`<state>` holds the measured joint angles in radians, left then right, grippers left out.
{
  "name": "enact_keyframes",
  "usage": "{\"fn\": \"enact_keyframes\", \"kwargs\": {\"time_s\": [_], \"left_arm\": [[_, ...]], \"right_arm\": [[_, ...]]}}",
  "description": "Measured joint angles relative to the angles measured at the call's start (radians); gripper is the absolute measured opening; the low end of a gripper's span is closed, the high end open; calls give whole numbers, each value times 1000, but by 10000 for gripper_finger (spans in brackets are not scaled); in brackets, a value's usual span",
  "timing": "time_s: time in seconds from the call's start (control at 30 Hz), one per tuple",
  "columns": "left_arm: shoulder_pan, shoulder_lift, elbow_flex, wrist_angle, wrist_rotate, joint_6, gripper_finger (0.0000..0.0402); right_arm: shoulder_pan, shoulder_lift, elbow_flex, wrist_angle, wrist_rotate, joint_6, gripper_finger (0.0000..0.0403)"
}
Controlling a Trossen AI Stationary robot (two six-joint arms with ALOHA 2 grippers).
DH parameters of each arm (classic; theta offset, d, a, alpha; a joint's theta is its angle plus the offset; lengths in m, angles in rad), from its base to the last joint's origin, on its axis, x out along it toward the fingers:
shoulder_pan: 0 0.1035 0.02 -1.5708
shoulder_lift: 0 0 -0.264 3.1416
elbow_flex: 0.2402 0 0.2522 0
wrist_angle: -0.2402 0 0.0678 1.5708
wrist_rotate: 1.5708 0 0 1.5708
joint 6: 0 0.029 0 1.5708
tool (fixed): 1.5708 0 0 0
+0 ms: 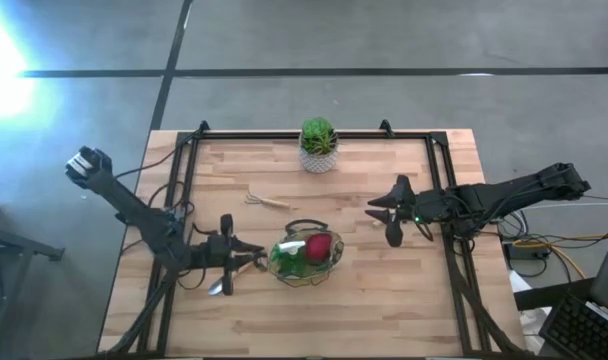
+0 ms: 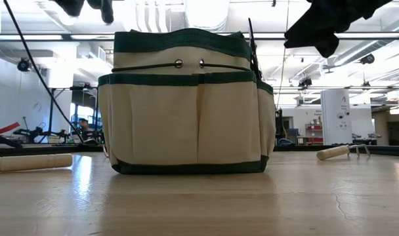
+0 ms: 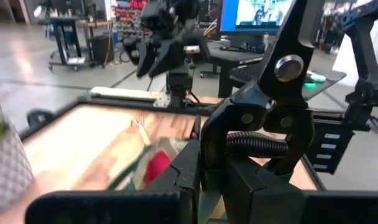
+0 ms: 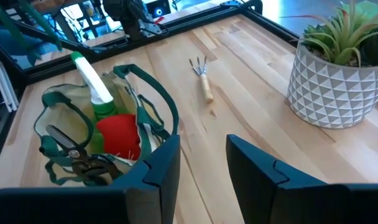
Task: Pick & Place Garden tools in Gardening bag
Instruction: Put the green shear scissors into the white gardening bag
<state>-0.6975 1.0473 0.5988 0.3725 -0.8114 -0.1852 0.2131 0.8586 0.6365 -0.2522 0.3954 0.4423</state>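
Spray bottle (image 4: 92, 81) and red item (image 4: 117, 134) sit in the gardening bag (image 2: 186, 118), just beyond the right gripper's (image 4: 203, 149) spread, empty fingers. The left gripper (image 1: 229, 258) pinches pruning shears (image 3: 270, 118) beside the bag (rake (image 4: 203, 78) and trowel (image 2: 29, 162) lie outside).

A green potted plant (image 1: 318, 135) in a white patterned pot (image 4: 332, 84) stands upright near the far edge of the wooden table (image 1: 384, 300), inside its black frame (image 1: 189, 160)

Harsh glare whitens the floor (image 1: 4, 60) beyond the surface's (image 1: 384, 300) far left corner; left wrist view smeared by blur.
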Motion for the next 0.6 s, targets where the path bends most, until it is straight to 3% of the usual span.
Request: {"fn": "enact_keyframes", "kwargs": {"time_s": [0.27, 0.6], "left_arm": [[-2, 0, -158, 275, 81, -101, 40], [4, 28, -193, 290, 71, -152, 40]], "right_arm": [[0, 1, 0, 1, 0, 0, 130], [-2, 1, 0, 5, 0, 0, 113]]}}
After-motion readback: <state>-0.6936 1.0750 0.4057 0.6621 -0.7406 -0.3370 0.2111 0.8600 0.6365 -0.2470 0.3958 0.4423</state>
